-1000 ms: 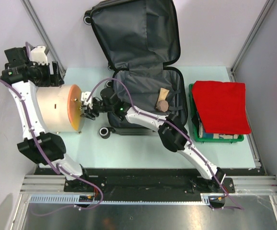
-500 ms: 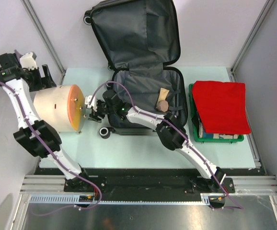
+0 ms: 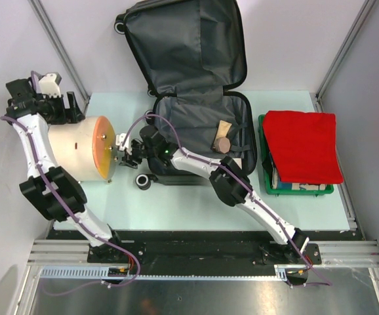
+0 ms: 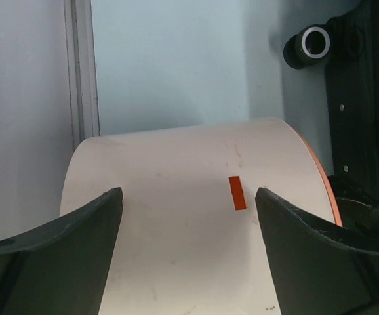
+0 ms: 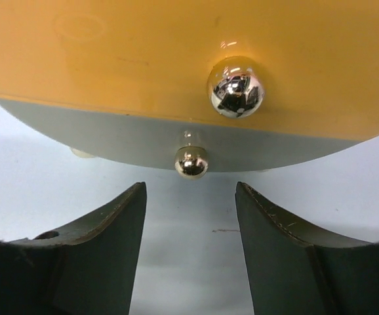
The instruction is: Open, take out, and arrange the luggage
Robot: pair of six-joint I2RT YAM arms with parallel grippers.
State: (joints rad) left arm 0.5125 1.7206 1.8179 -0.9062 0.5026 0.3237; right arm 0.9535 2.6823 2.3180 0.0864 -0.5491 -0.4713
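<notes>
The luggage (image 3: pixel 199 125) lies open at the back of the table, its lid (image 3: pixel 183 46) flung up and the dark grey lining showing. One black wheel (image 4: pixel 315 42) shows in the left wrist view. A beige cylinder (image 3: pixel 75 149) with an orange face (image 3: pixel 103 147) lies on its side to the left of the luggage. My left gripper (image 3: pixel 70 106) (image 4: pixel 188 193) is open, its fingers over the cylinder's back end (image 4: pixel 176 223). My right gripper (image 3: pixel 119 149) (image 5: pixel 189 190) is open right in front of the orange face (image 5: pixel 130 52), just below two shiny knobs (image 5: pixel 235 86).
A small wooden piece (image 3: pixel 223 138) lies inside the luggage's lower half. A green bin (image 3: pixel 265 172) covered by a red cloth (image 3: pixel 304 144) stands to the right of the luggage. A frame post (image 4: pixel 81 65) runs along the table's left edge.
My left gripper swung out to the left and has come back over the cylinder's back end. The right gripper has stayed at the orange face.
</notes>
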